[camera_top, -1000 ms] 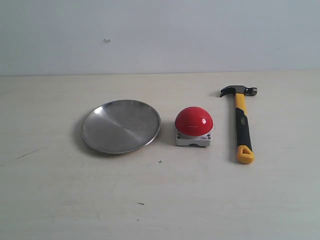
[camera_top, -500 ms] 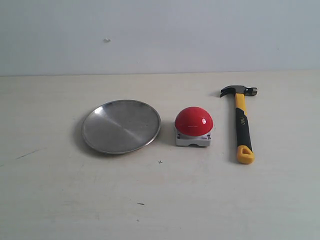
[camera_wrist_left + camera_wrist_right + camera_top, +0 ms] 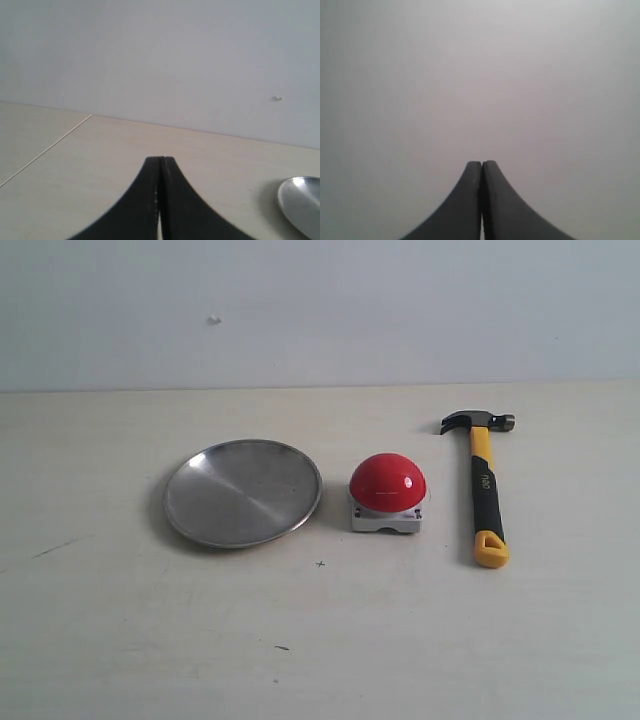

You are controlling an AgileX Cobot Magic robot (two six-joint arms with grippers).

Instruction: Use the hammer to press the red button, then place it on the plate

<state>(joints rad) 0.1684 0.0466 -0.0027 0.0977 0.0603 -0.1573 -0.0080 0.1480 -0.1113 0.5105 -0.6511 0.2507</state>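
Plate (image 3: 243, 492) bare, hammer (image 3: 483, 485) on table (image 3: 320, 640)

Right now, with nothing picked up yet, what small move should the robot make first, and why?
Probably open the right gripper and bring it over the hammer handle. That gripper is shut and empty, and the hammer lies untouched to the right of the red button, on the right arm's side, so it must be grasped before any pressing.

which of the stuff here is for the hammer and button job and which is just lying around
For the job: hammer, red button, plate.
Just there: table, wall behind it, small speck on the wall; no other loose items show.
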